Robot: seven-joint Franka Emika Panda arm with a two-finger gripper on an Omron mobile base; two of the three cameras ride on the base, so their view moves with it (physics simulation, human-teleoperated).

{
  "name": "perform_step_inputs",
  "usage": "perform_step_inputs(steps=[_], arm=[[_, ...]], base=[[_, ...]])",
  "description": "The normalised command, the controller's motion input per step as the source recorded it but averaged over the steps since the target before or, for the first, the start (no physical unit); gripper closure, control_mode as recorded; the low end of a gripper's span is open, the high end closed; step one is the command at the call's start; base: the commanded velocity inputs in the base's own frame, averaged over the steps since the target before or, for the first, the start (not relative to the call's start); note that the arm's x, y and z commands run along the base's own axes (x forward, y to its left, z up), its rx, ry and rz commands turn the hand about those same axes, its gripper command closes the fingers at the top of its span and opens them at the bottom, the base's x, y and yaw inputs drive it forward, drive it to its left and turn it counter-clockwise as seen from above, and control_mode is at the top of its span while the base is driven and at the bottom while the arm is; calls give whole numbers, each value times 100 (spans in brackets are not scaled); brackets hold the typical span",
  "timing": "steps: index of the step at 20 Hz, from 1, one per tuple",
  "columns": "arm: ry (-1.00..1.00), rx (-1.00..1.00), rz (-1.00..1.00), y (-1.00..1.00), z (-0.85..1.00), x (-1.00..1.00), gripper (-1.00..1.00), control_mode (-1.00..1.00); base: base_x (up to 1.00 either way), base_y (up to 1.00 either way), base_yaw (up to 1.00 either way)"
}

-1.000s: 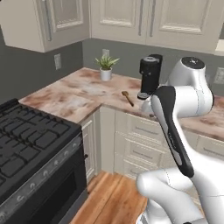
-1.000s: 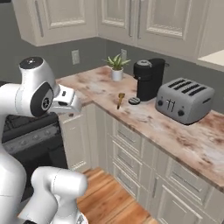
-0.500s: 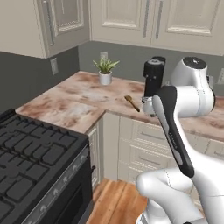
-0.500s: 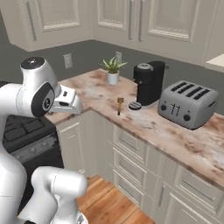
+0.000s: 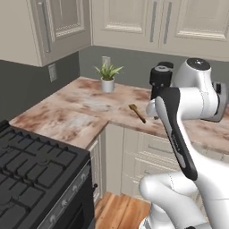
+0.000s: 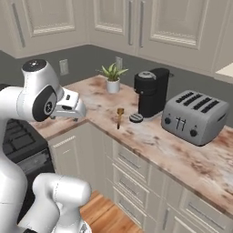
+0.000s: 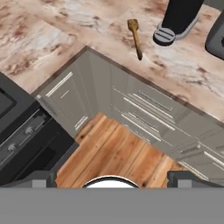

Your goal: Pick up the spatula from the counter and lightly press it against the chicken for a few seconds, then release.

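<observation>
A wooden spatula (image 5: 137, 112) lies flat on the marble counter (image 5: 80, 112), just left of the black coffee machine (image 5: 160, 80). The right base view has the spatula (image 6: 119, 117) next to the machine's round drip tray. My hand (image 6: 68, 105) hangs in front of the counter's corner, well short of the spatula and above the floor. In the hand view the spatula (image 7: 135, 37) is far off at the top. My gripper (image 7: 111, 178) is open, its fingertips (image 7: 39, 178) wide apart with nothing between them.
A black stove (image 5: 36, 172) stands to the left of the counter corner. A potted plant (image 6: 113, 77) sits by the back wall and a silver toaster (image 6: 195, 116) right of the coffee machine (image 6: 152, 91). Grey cabinet drawers (image 7: 144, 113) and wooden floor (image 7: 113, 153) lie below.
The whole picture has shifted: the base has driven, so the counter corner and spatula sit nearer and more central. The gripper stays open and the spatula has not moved on the counter.
</observation>
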Motion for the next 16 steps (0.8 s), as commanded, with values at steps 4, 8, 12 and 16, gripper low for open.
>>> perform_step_inputs(steps=[4,8,12,16], arm=[[0,0,0,0,0,0,-100,100],[0,0,0,0,0,0,-100,100],[0,0,0,0,0,0,-100,100],[0,0,0,0,0,0,-100,100]], base=[[47,-8,-1],[52,0,0],[45,2,-1],[29,6,-2]])
